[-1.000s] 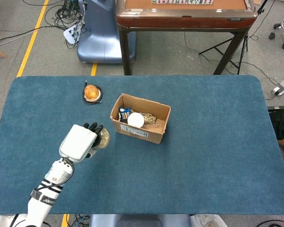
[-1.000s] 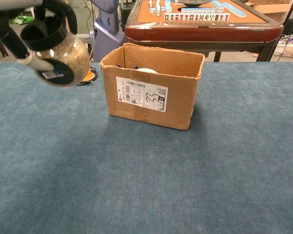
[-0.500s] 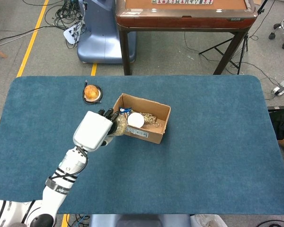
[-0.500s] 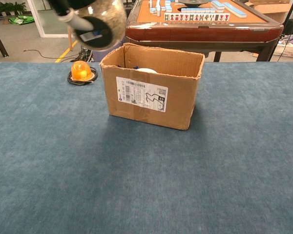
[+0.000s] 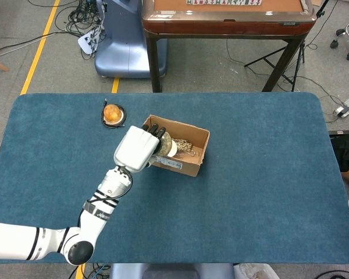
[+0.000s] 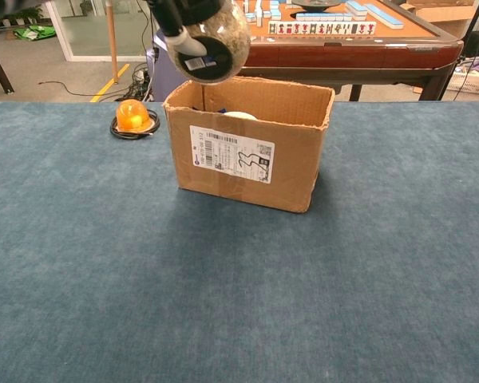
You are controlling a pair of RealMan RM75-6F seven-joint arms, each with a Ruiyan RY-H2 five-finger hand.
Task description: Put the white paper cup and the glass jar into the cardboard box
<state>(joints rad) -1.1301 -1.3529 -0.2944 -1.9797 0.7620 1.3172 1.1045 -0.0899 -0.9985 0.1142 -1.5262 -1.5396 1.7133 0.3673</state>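
The box (image 6: 251, 148) sits mid-table, cup (image 5: 171, 149) already inside. The left hand (image 5: 141, 147) clamps the jar (image 6: 214, 36) above the box's left end. Glass: rigid, slick, breakable, likely weighty; grip round the body.

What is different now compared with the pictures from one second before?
The left hand, holding the glass jar, moved rightward and up, from beside the cardboard box to above its open top. It has not let go. The box, the white paper cup inside and the orange object stayed in place.
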